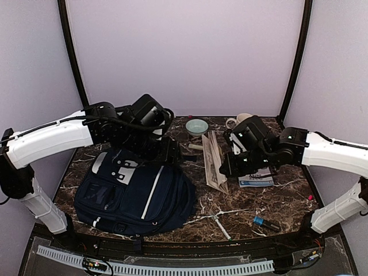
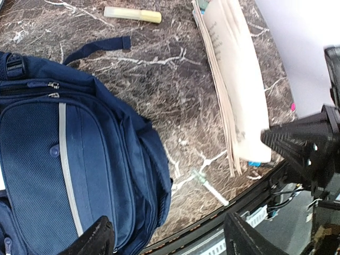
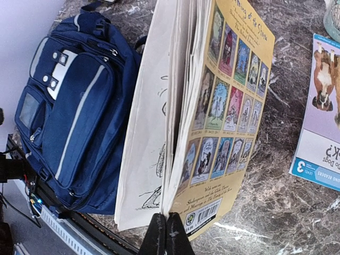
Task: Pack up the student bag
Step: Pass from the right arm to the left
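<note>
The student bag [image 1: 135, 192] looks limp and soft on the tabletop [image 1: 241, 207]; I'd take its strap [image 2: 98, 45]. Left pincer [image 2: 170, 239] gapes empty; right pincer [image 3: 166, 234] clenches a thin paperback [image 3: 223, 106].

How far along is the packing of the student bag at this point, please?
Done: nothing visibly; the student bag lies flat and looks zipped shut. In hand: the right gripper is shut on a yellow-backed book, holding it on edge beside the bag; the left gripper hangs open and empty over the bag's edge. Left: opening the bag and loading the book, dog reader and highlighter.
</note>
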`<state>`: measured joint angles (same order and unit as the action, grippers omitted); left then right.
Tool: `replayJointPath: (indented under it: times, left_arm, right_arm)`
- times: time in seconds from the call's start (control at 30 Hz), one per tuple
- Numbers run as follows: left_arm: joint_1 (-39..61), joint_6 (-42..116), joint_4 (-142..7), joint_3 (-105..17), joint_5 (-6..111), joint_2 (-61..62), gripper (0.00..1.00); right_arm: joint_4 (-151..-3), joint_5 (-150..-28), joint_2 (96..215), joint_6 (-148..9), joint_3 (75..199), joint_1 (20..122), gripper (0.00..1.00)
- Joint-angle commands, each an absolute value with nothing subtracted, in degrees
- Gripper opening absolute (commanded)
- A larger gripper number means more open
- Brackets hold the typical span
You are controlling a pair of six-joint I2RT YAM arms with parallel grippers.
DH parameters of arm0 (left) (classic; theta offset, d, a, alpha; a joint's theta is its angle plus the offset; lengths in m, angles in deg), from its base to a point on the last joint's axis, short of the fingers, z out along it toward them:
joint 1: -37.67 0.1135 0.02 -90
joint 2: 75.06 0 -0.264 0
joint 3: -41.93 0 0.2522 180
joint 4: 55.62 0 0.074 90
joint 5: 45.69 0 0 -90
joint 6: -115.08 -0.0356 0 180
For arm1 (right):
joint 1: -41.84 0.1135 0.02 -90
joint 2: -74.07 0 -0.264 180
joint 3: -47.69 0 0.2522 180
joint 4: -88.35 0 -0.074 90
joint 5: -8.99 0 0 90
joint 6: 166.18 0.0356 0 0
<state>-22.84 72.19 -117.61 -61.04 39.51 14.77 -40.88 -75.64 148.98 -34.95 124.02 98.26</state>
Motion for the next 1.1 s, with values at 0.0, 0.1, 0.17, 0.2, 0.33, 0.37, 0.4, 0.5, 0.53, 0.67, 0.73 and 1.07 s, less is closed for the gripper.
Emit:
replayJointPath:
  times: [0.0,0.1,0.17,0.2,0.33,0.37,0.4,0.5,0.53,0.67,0.73,1.07]
  left_arm:
    - [-19.23,75.07,-112.47,-62.24,43.3,10.03,0.73]
    - [-17.46,76.23,-107.71,-62.27,44.67,8.13,0.73]
    - [-16.58,76.48,-105.34,-62.36,45.76,7.75,0.73]
    - [-16.23,76.37,-104.27,-62.36,46.18,7.86,0.73]
    - [-15.64,76.6,-99.4,-61.54,47.77,8.55,0.74]
    - [-15.67,76.58,-97.32,-61.22,48.63,8.67,0.74]
    - [-15.68,76.5,-94.89,-60.69,49.55,8.78,0.74]
    - [-15.61,76.41,-89.87,-60.1,51.0,9.47,0.74]
    - [-15.59,76.2,-89.75,-60.57,50.7,9.96,0.74]
    - [-15.5,75.36,-91.25,-62.91,49.85,12.23,0.74]
    - [-15.5,75.26,-91.6,-63.44,50.23,13.25,0.75]
    - [-15.5,74.11,-84.55,-62.67,54.92,14.86,0.8]
  right_arm:
    - [-46.52,-76.35,144.98,-34.84,125.45,98.79,0.0]
    - [-48.24,-76.26,142.75,-34.29,125.08,98.79,0.0]
    - [-49.25,-76.77,141.85,-34.18,125.18,98.78,0.0]
    - [-49.61,-77.01,141.32,-34.15,125.39,98.79,0.0]
    - [-50.53,-77.33,140.94,-34.63,126.65,98.79,0.0]
    - [-50.55,-77.54,141.07,-34.82,127.03,98.79,0.0]
    - [-50.49,-78.0,141.21,-35.06,127.1,98.86,0.0]
    - [-50.4,-78.96,141.85,-35.81,129.92,99.18,0.0]
    - [-50.38,-79.26,142.0,-35.94,130.38,99.35,0.0]
    - [-50.52,-80.11,142.71,-36.68,132.19,100.07,0.0]
    - [-50.39,-80.26,143.19,-37.16,133.15,100.64,0.0]
    - [-48.57,-80.35,146.54,-39.19,137.18,102.85,0.0]
